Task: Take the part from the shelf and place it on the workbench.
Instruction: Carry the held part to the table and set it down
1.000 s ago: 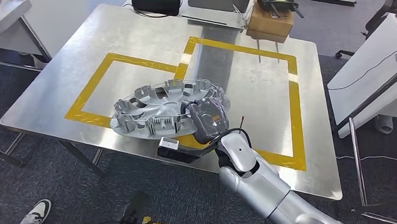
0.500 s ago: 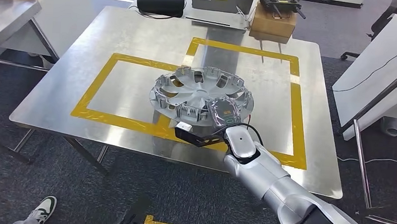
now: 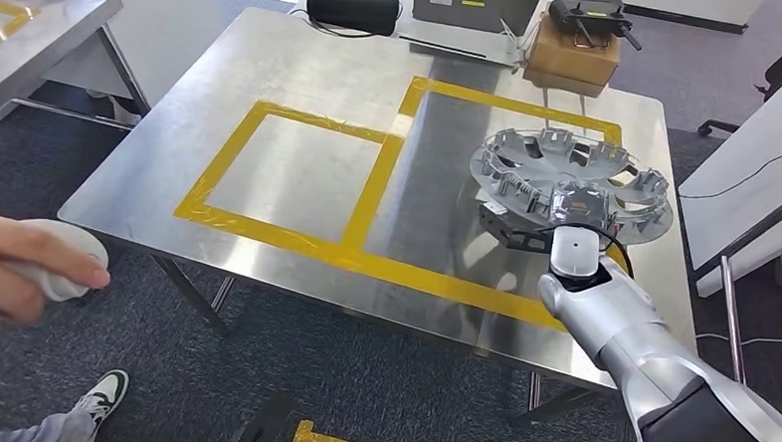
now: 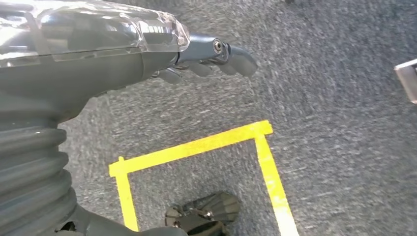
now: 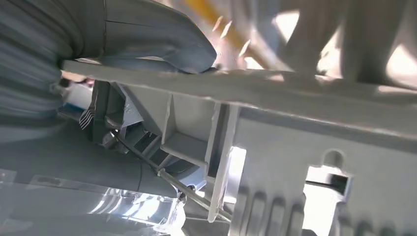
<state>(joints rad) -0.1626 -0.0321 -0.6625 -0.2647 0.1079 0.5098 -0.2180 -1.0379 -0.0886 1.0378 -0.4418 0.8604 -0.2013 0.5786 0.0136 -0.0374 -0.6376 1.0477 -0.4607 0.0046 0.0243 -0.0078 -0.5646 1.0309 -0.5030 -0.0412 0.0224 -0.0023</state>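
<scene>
Far left of the head view: a person's hand holds a small white object off the workbench's left edge; a sneaker on the dark carpet below. Left hand, in its wrist view, hangs over carpet and yellow floor tape, fingers loosely curled, holding nothing. Workbench: steel top marked with two yellow tape rectangles. At its far edge, a black case, then a cardboard box by the far right corner. Part, a grey hubcap, sits over the right rectangle near the right edge, roughly level. Right hand grips its near rim; thumb pressed on the rim.
</scene>
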